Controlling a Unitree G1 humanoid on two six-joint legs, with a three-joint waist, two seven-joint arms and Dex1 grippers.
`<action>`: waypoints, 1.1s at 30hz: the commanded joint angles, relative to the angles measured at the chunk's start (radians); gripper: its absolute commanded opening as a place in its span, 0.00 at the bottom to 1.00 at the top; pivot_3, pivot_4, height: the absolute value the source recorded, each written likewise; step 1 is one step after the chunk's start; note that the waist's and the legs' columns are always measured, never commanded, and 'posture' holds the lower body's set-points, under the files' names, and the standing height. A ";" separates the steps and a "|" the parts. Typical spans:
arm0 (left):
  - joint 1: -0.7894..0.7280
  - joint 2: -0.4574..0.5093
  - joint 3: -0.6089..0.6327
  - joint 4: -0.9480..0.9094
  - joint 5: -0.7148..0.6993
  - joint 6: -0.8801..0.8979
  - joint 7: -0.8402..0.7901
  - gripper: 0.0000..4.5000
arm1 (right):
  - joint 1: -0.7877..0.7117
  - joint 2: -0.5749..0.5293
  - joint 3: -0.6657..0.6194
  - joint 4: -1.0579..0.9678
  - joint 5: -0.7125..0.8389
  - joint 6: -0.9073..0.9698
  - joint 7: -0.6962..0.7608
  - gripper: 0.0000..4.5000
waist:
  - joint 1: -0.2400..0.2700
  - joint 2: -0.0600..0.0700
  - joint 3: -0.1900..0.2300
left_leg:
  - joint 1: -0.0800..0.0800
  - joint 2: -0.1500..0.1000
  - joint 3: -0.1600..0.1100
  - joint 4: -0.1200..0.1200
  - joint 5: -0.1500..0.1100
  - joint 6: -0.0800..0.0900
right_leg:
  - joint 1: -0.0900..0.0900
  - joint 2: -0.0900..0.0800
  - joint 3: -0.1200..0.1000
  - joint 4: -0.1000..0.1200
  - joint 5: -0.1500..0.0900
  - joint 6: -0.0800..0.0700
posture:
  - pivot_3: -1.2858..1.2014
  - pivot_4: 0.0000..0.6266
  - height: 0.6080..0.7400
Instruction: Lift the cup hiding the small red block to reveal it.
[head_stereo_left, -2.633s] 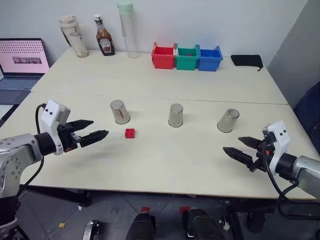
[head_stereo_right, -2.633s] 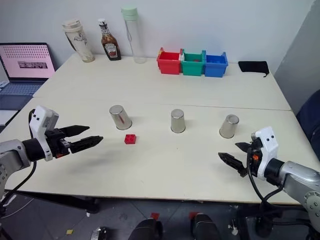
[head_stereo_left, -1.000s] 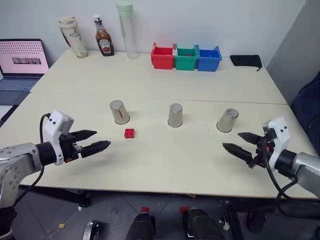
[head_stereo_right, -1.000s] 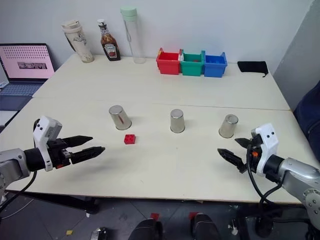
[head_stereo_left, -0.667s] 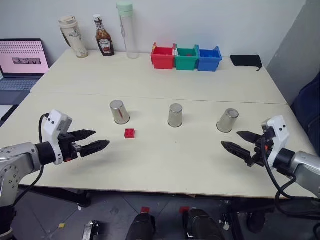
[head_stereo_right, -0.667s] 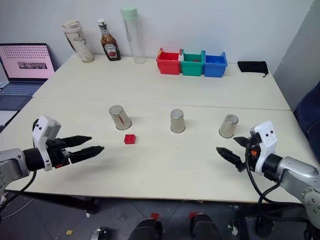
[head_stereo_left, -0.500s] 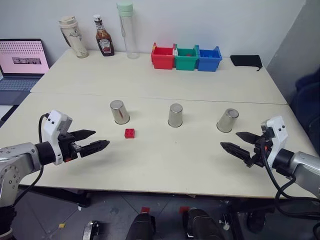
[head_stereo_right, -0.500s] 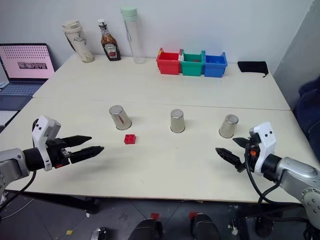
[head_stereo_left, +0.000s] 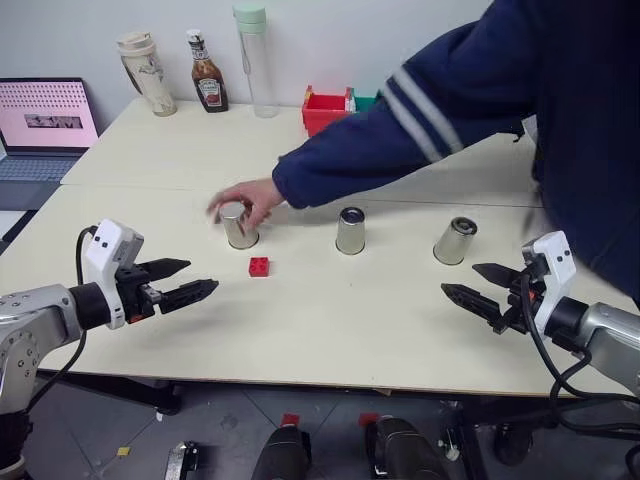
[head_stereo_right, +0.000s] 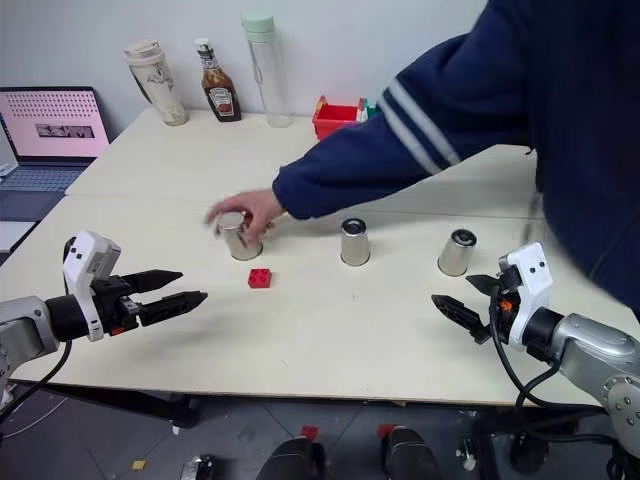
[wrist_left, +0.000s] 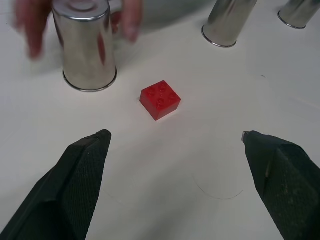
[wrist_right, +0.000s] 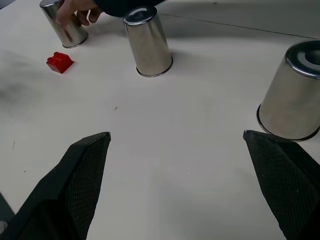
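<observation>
Person's arm (head_stereo_left: 420, 130) across surface (head_stereo_left: 330, 330), hand (head_stereo_left: 245, 200) on left cup (head_stereo_left: 239, 225).
Collision risk if left claw (head_stereo_left: 185, 283) advances now.
Both claws spread wide, empty; right claw (head_stereo_left: 480, 290) near right cup (head_stereo_left: 455, 240).
Small red block (head_stereo_left: 259, 265) uncovered, just beside left cup; shuffle could fool pick.

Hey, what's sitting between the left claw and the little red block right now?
Nothing: in the left wrist view, bare tabletop runs from the open left claw to the small red block, which lies uncovered beside the cup a person's hand is touching.
</observation>
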 joint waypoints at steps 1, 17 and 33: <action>-0.019 0.024 0.005 -0.001 0.006 -0.022 -0.012 0.99 | -0.003 -0.004 -0.009 -0.015 0.008 -0.021 0.007 1.00 | 0.000 0.000 0.000 | 0.000 0.000 0.000 0.000 0.000 0.000 | 0.000 0.000 0.000 0.000 0.000 0.000 | 0.52 0.24 1.00; -0.030 0.018 0.003 0.004 0.015 -0.024 -0.012 0.99 | 0.009 0.000 -0.005 -0.015 -0.003 -0.035 0.012 1.00 | 0.000 0.000 0.000 | 0.000 0.000 0.000 0.000 0.000 0.000 | 0.000 0.000 0.000 0.000 0.000 0.000 | 0.52 0.24 1.00; -0.035 0.031 0.008 -0.009 0.011 0.000 -0.010 0.99 | -0.026 0.009 0.018 0.006 -0.001 -0.038 -0.003 1.00 | 0.000 0.000 0.000 | 0.000 0.000 0.000 0.000 0.000 0.000 | 0.000 0.000 0.000 0.000 0.000 0.000 | 0.52 0.24 1.00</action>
